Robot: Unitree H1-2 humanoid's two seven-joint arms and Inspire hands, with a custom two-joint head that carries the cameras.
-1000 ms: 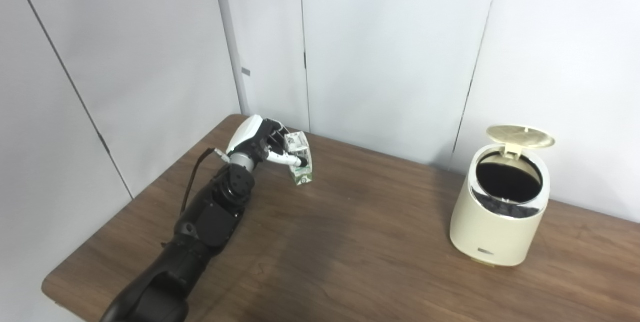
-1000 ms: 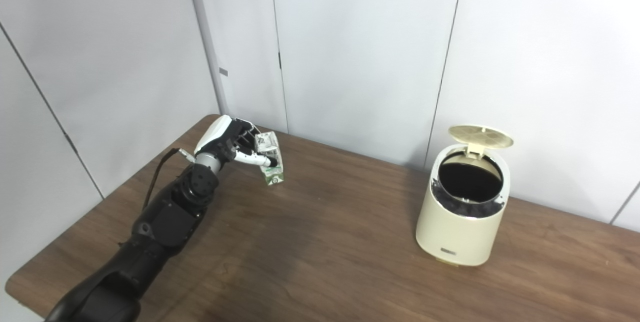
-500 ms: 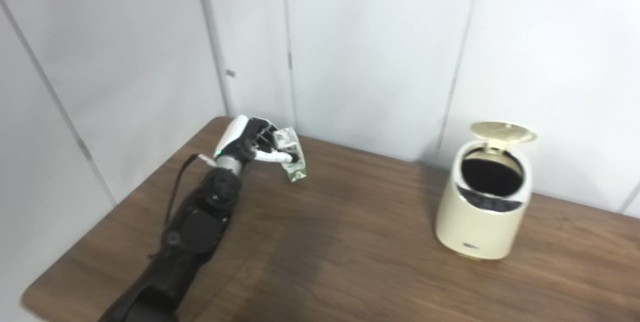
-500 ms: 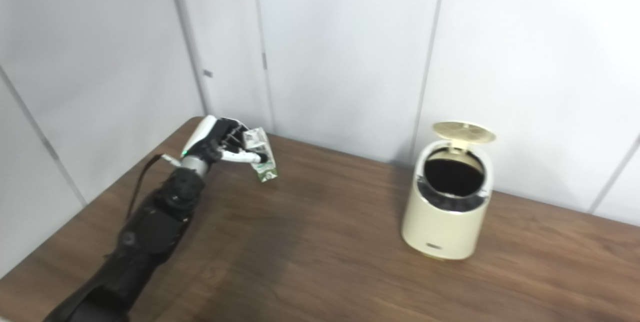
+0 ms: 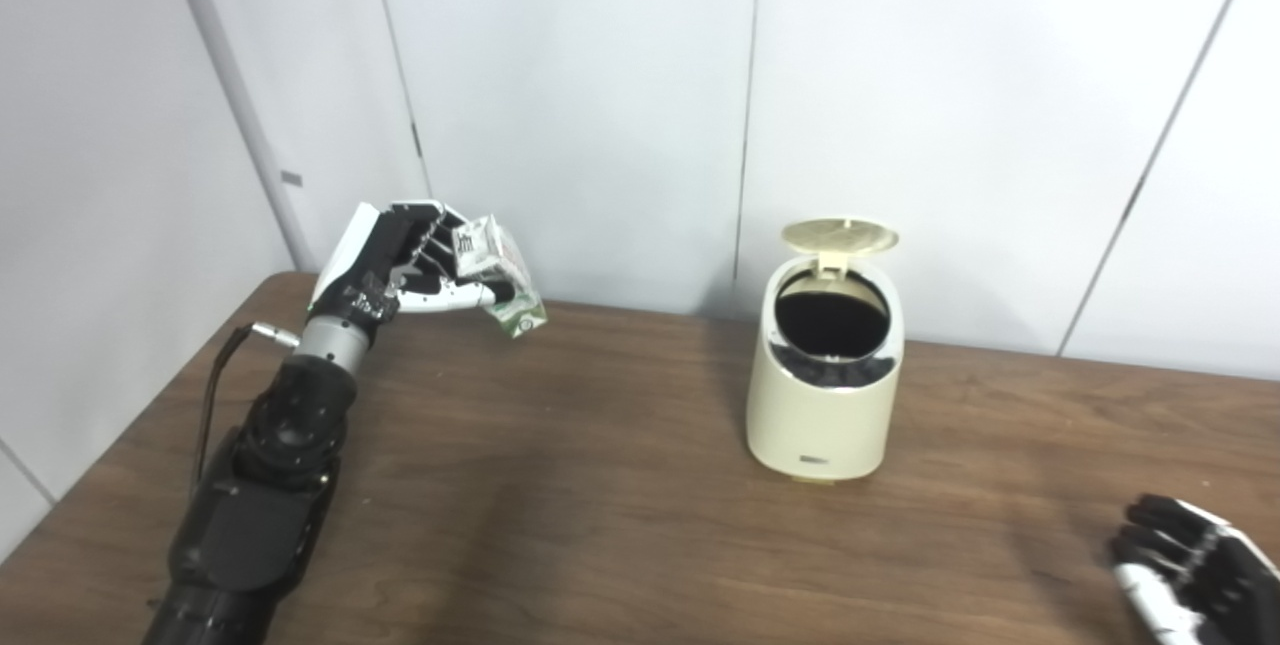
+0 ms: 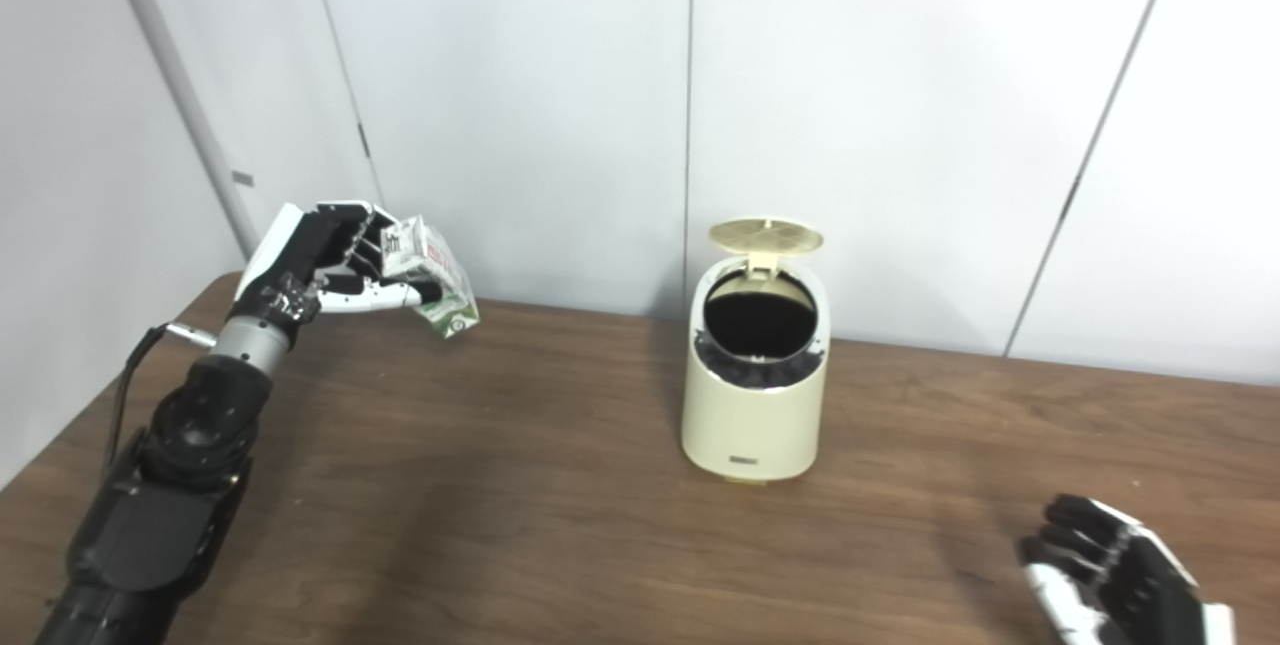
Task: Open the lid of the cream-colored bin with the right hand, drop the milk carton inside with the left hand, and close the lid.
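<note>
In the left eye view we see the cream-colored bin (image 5: pixel 822 395) on the wooden table (image 5: pixel 600 515), its lid (image 5: pixel 838 236) tipped up at the back; the inside is dark and we cannot make out any contents. The left hand (image 5: pixel 385 265) grips the tilted milk carton (image 5: pixel 500 275) above the table, well left of the bin.

In the right eye view, the right hand (image 6: pixel 1120 575) is cut off by the bottom edge, fingers apparently spread, holding nothing.
</note>
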